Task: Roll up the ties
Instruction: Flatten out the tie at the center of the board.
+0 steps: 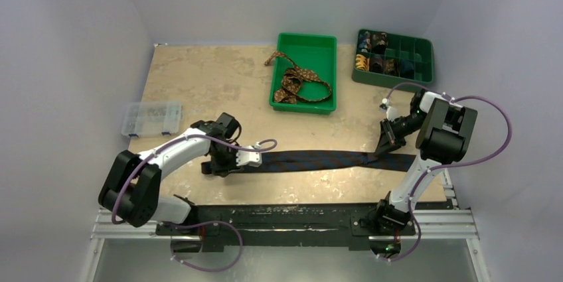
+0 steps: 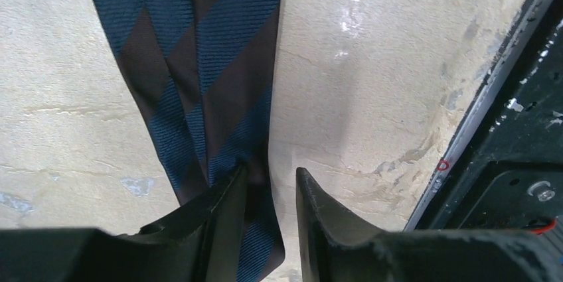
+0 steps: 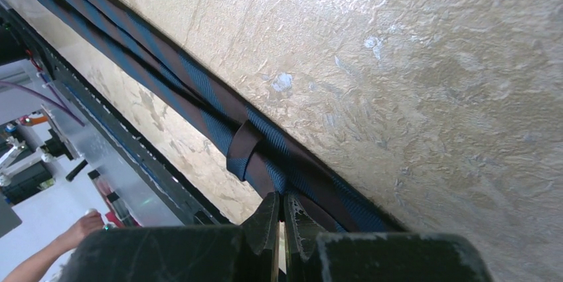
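One navy tie (image 1: 332,160) lies stretched flat along the near side of the table (image 1: 199,76), between our two arms. Our left gripper (image 2: 271,179) stands over its left end, jaws apart. Our right gripper (image 3: 281,197), fingers together, meets its right end. The brown tie (image 1: 299,83) sits heaped in the green tray (image 1: 325,46).

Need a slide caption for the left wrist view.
Left fingers, parted, straddle one edge of the blue-and-dark striped tie lying flat on the beige table.
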